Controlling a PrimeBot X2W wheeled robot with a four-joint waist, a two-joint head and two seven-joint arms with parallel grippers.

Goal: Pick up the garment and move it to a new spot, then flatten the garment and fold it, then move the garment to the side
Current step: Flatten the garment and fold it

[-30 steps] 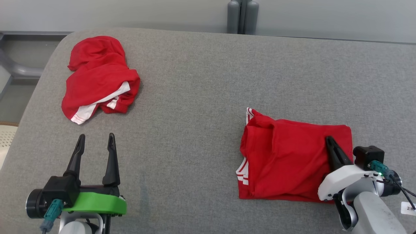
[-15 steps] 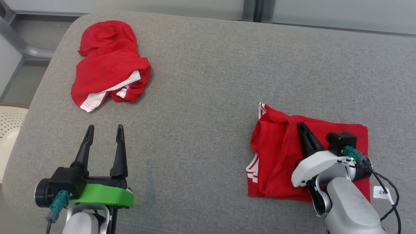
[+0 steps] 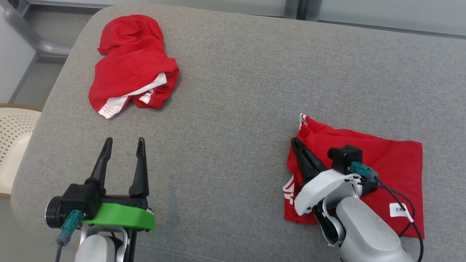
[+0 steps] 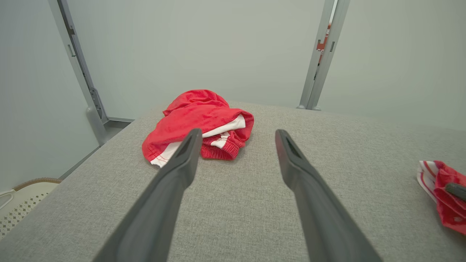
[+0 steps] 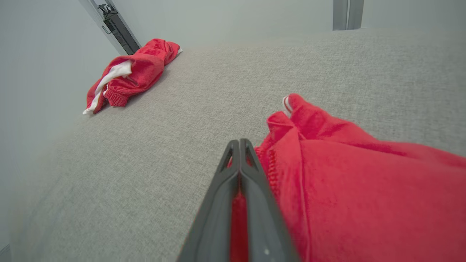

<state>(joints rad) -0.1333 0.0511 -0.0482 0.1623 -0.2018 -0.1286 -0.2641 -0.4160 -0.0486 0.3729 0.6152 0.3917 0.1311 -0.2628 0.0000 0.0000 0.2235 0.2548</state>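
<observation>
Two red garments lie on the grey table [image 3: 236,91]: the folded garment [image 3: 386,160] beneath the closed right pincer [image 3: 295,141], the crumpled garment [image 3: 131,65] well ahead of the wide-spread left pincer [image 3: 123,140]. A white tag [image 3: 398,209] behind the right pincer reads "2", rest unclear.

Matt red cloth garment [image 3: 393,160] on coarse-woven grey fabric table top

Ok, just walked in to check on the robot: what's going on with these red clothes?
The robot is working on the folded garment on the grey table. Its right gripper, fingers shut, lies at that garment's left edge; whether it pinches cloth is unclear. The left gripper hangs open over bare table, holding nothing. A crumpled garment lies at the far left.
</observation>
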